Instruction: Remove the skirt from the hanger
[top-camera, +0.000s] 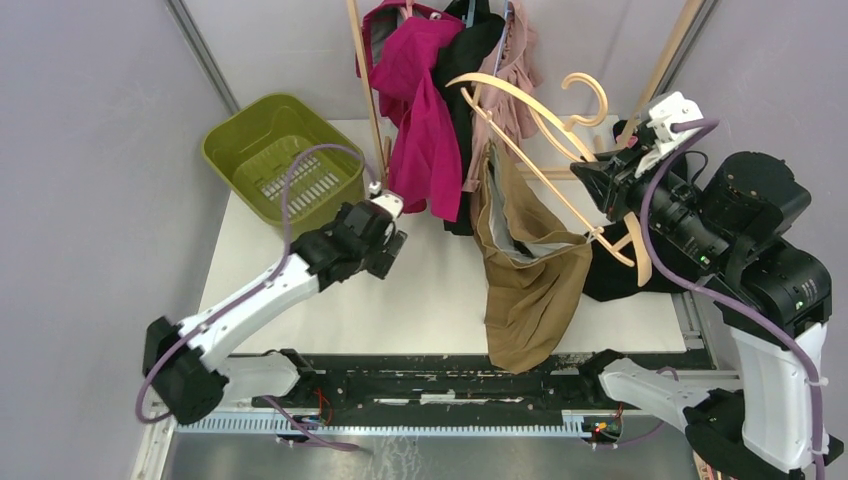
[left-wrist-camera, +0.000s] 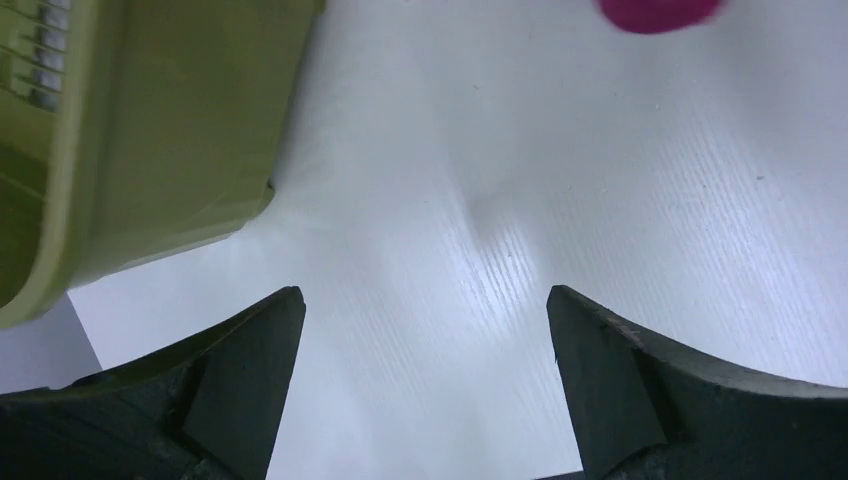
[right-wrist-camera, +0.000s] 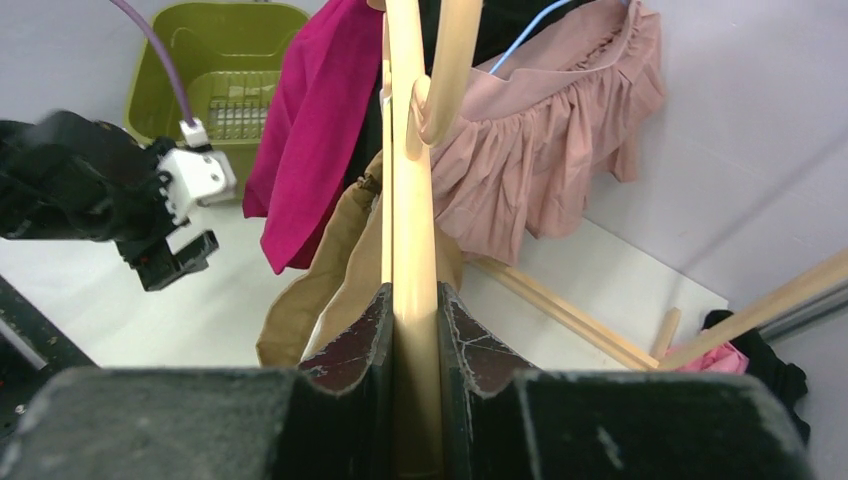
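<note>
White table, grey walls. Right gripper pinches wooden hanger; left gripper spread wide, empty, near green basket. Brown skirt dangles centre frame from hanger. Best: left grabs waistband, pulls down while right holds hanger steady.

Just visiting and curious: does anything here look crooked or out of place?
The brown fabric skirt hangs lopsided from the pale wooden hanger, which the right gripper clamps at a steep tilt; its waistband gapes and its hem droops past the near edge of the table.
</note>
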